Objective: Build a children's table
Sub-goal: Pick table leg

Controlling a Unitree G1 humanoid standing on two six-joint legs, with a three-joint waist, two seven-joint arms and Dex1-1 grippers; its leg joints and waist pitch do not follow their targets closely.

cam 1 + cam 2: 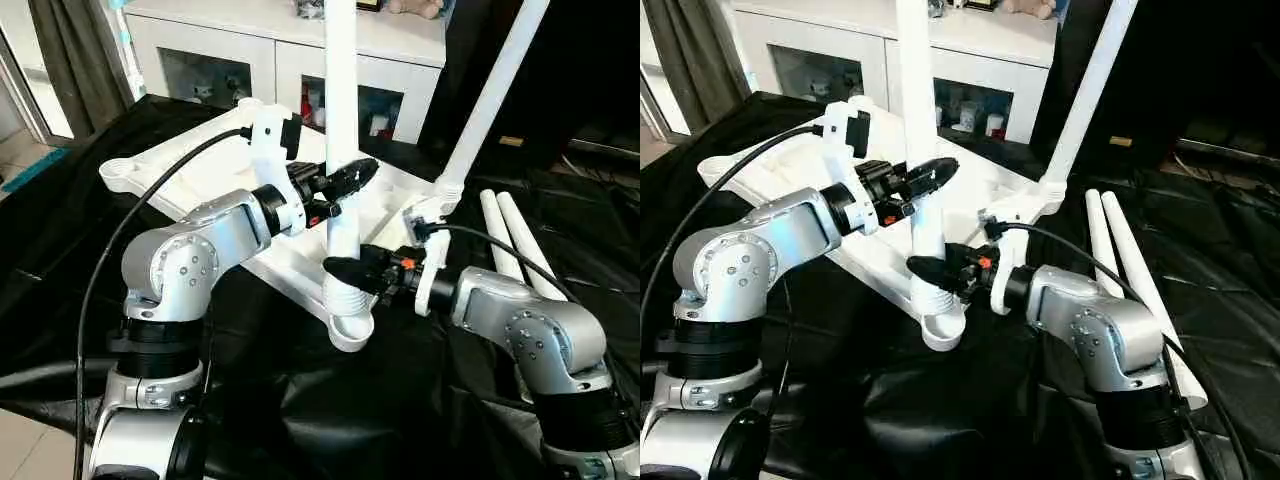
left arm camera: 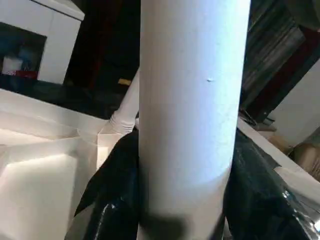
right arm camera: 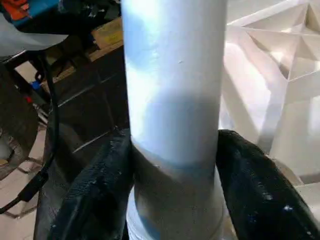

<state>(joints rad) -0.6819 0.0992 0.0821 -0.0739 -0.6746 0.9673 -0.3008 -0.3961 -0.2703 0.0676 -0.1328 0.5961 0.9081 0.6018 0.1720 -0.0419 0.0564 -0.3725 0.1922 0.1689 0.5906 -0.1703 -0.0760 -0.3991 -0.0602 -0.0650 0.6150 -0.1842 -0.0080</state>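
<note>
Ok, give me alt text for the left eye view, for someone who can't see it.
Two silver robot arms grip an upright white table leg that stands in the near corner socket of an upturned white tabletop on black sheeting: the left pincer higher, the right pincer just above the socket. Another leg stands at the right corner, and two loose legs lie beside it.

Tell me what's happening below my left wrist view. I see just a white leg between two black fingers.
Observer: The right gripper is clamped on the same upright leg, lower down than the left gripper.
Operator: Report where the leg's bottom end is.
Observer: Its ribbed lower end is at the near corner socket of the upturned table top; I can't tell whether it is fully seated.
Operator: Find me the remaining legs.
Observer: Two spare legs lie side by side on the black cloth, beside the robot's right arm.
</note>
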